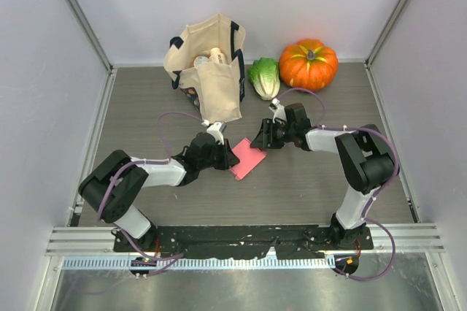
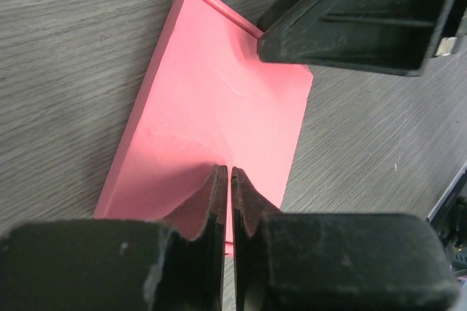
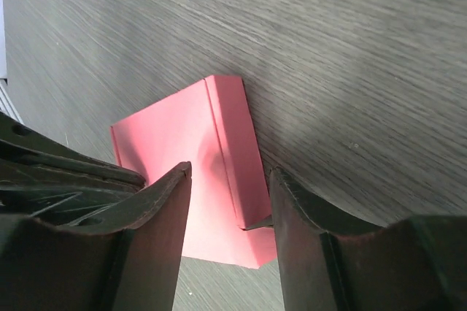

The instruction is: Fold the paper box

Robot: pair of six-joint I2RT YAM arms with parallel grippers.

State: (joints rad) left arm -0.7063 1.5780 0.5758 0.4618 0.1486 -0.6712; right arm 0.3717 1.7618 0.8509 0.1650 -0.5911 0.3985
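Left gripper (image 2: 225, 172): fingers shut tight together, tips pushing down on the pink card.
Paper box (image 1: 248, 159): flat on the table (image 1: 146, 114), in the middle, between both claws.
Right gripper (image 3: 230, 172): fingers apart, one each side of the raised edge.
Behind: cloth bag (image 1: 208, 63), lettuce (image 1: 265, 77), pumpkin (image 1: 309, 64), in a row.

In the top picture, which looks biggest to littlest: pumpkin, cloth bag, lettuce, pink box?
1. cloth bag
2. pumpkin
3. lettuce and paper box: they look about the same, so I won't rank those two.
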